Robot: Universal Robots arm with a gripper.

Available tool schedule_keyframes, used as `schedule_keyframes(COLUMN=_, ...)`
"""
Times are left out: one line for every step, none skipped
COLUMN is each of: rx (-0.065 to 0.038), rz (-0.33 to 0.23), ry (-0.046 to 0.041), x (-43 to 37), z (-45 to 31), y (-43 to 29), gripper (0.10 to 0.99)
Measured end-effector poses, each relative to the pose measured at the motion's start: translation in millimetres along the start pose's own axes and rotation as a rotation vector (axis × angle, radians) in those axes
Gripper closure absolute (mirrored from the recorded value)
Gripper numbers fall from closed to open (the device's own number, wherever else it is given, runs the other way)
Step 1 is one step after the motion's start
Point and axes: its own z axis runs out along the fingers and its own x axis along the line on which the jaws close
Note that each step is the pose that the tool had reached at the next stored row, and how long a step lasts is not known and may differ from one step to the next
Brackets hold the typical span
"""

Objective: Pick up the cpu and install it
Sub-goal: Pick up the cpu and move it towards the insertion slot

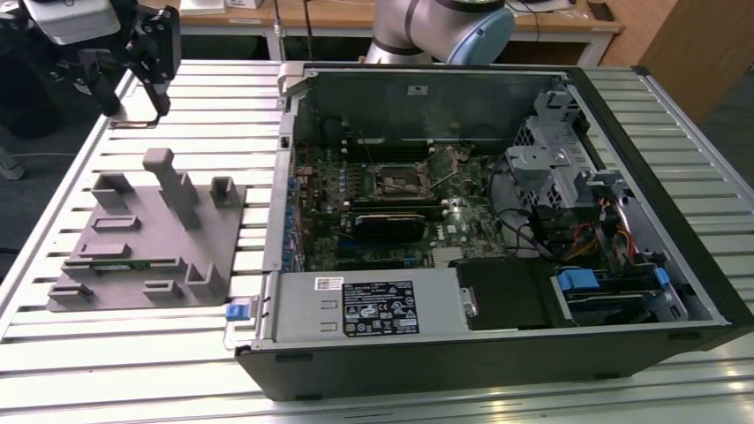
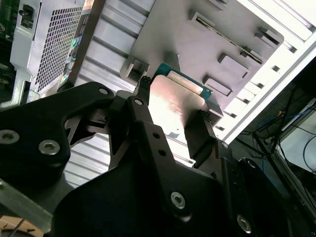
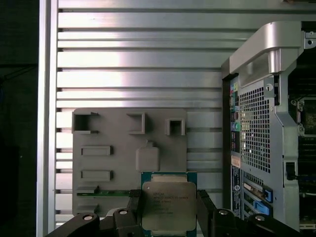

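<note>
While the two black fingers (image 3: 134, 203) press on opposite edges of the cpu (image 3: 169, 211), the gripper (image 3: 169, 202) is closed on the chip and holds it in the air over one edge of the grey fixture tray (image 3: 108, 163). In both wrist views the chip's silvery metal top faces the camera, with a thin green rim around it. In the second wrist view the fingers (image 2: 200, 132) flank the cpu (image 2: 175, 103), and the tray (image 2: 207, 34) lies beyond it with its raised blocks and slots.

In the exterior view the gripper (image 1: 130, 78) hangs above the bench (image 1: 154, 353), past the far end of the tray (image 1: 141, 265). The tray lies flat on the slatted metal bench. Just beside the tray, on the exterior view's right, the open computer case (image 1: 659, 221) lies on its side. Its motherboard faces up, showing the square black-framed socket (image 1: 389, 181).
</note>
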Motion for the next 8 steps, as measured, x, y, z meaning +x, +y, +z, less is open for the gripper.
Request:
schedule_keyframes(rx=0.0, rz=0.0, ry=0.0, x=-0.3, z=0.0, y=0.0, gripper=0.553)
schedule_keyframes(rx=0.0, rz=0.0, ry=0.0, x=-0.5, z=0.0, y=0.0, gripper=0.553)
schedule_keyframes(rx=0.0, rz=0.0, ry=0.0001, x=-0.7, z=0.0, y=0.0, gripper=0.553)
schedule_keyframes(rx=0.0, rz=0.0, ry=0.0, x=-1.1, z=0.0, y=0.0, gripper=0.553)
schedule_keyframes(rx=0.0, rz=0.0, ry=0.0001, x=-1.4, z=0.0, y=0.0, gripper=0.553)
schedule_keyframes(rx=0.0, rz=0.0, ry=0.0, x=-1.6, z=0.0, y=0.0, gripper=0.553)
schedule_keyframes(rx=0.0, rz=0.0, ry=0.0, x=-1.8, z=0.0, y=0.0, gripper=0.553)
schedule_keyframes(rx=0.0, rz=0.0, ry=0.0, x=-2.1, z=0.0, y=0.0, gripper=0.553)
